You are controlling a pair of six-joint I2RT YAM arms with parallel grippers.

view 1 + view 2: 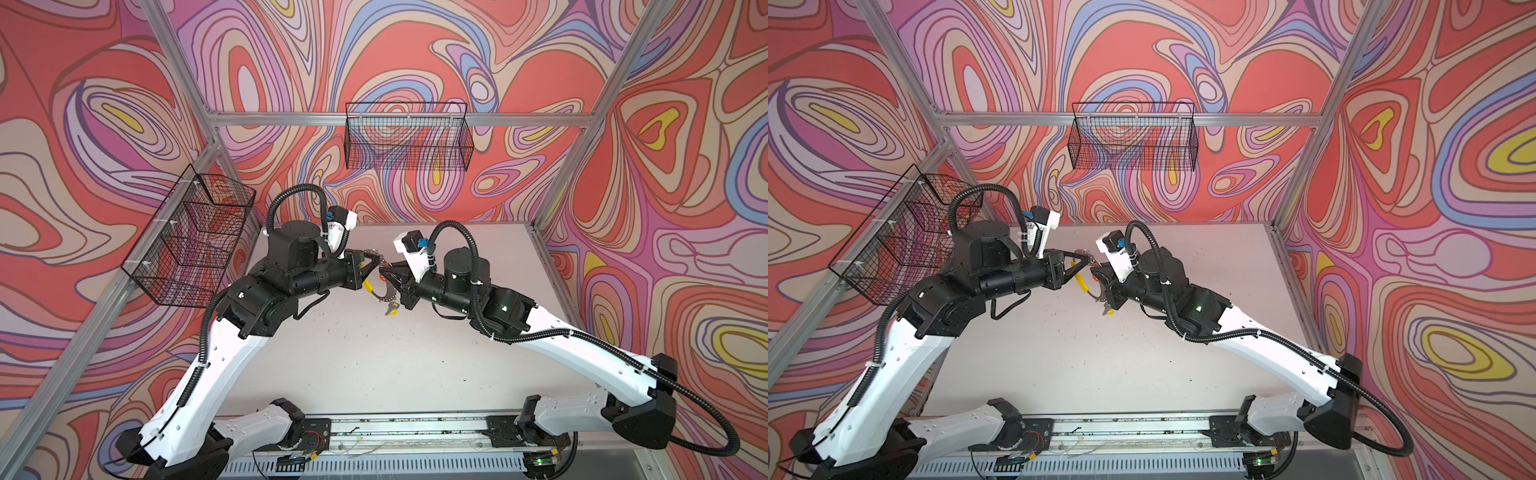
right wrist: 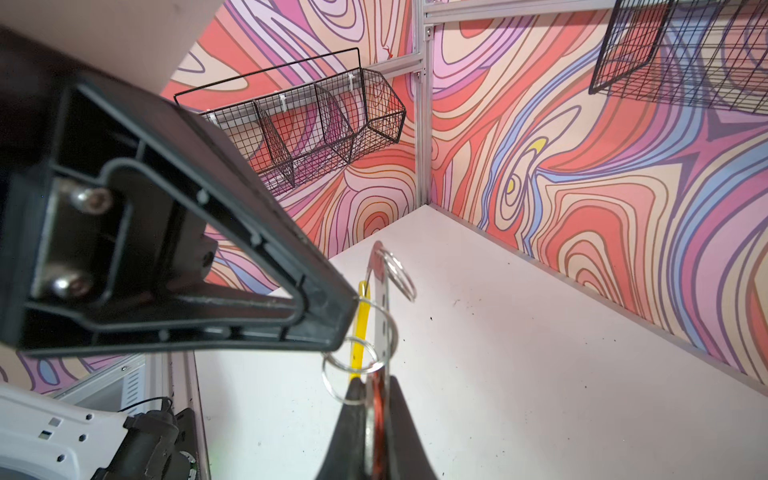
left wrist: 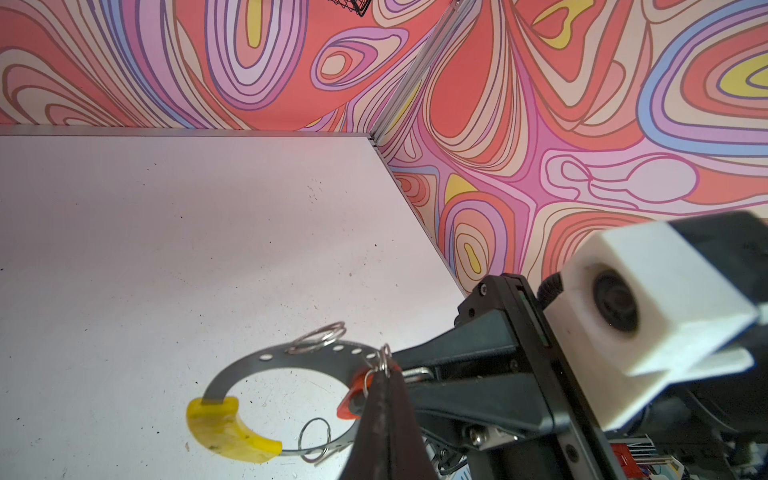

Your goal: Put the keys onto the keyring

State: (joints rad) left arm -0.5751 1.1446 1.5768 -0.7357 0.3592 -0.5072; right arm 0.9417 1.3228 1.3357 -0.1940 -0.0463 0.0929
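The keyring [image 3: 245,366], a flat grey ring with a yellow arc [image 3: 220,428] and wire split rings, is held up above the white table [image 1: 374,365] between both grippers. My left gripper [image 3: 384,374] is shut on a split ring at the keyring's rim. My right gripper [image 2: 376,386] is shut on the key with the red tag [image 2: 379,415], pressed against the keyring's edge [image 2: 380,291]. That red tag [image 3: 351,401] shows beside my left fingertips. The key with the yellow tag [image 1: 390,308] hangs just under the keyring's lower rim [image 1: 384,296]. In both top views the two grippers [image 1: 376,262] [image 1: 384,274] meet tip to tip.
A black wire basket [image 1: 409,137] hangs on the back wall and a compartmented one [image 1: 189,237] on the left wall. Aluminium frame posts stand at the table's corners. The arms' base rail [image 1: 415,428] runs along the front edge.
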